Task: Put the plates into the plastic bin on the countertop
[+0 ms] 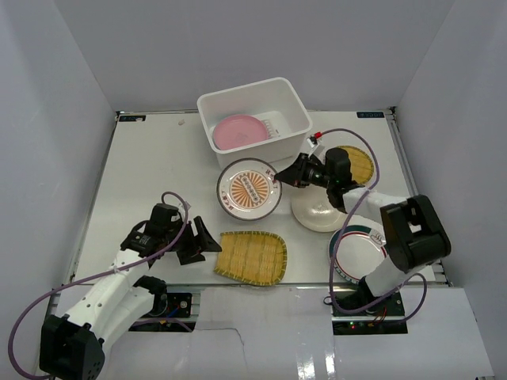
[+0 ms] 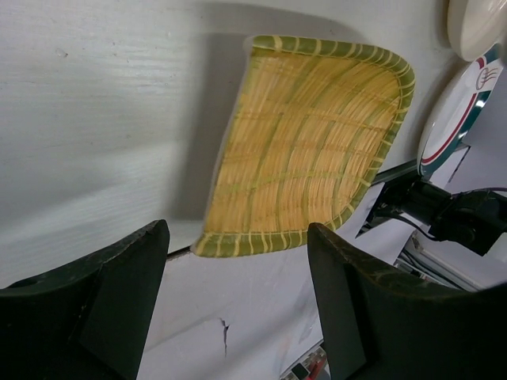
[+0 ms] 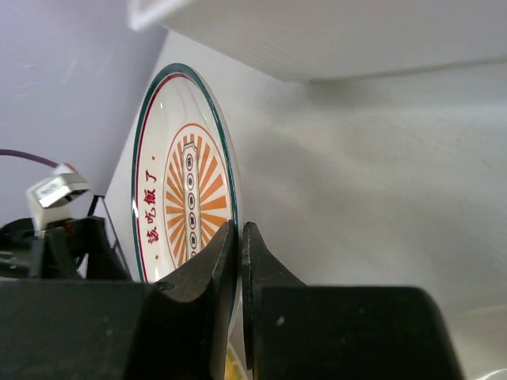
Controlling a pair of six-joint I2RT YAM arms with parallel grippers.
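- Right gripper (image 3: 240, 229): fingers clenched on the thin rim of the round white plate with the orange sunburst pattern (image 1: 249, 190), which lies just in front of the white rectangular plastic bin (image 1: 238, 88). The bite is narrow and at the very edge. My worry is that the plate pivots or slides out once its weight hangs from that one point.
- Same plate: I cannot tell from the wrist view whether it has left the flat white countertop (image 1: 158, 174). A low carry could knock its far edge against the bin's near wall.
- Bin contents: a round pink plate (image 1: 240, 131) lies inside. A drop from height could chip both, or leave the new plate leaning on the wall.
- Left gripper (image 2: 238, 229): fingers spread wide, holding nothing, just beside the large fan-shaped yellow woven-look plate (image 1: 252, 257). That plate sits at the near edge (a nudge could tip it off).
- Right arm cable: it loops over the green-rimmed white plate (image 1: 317, 212) and may drag it.
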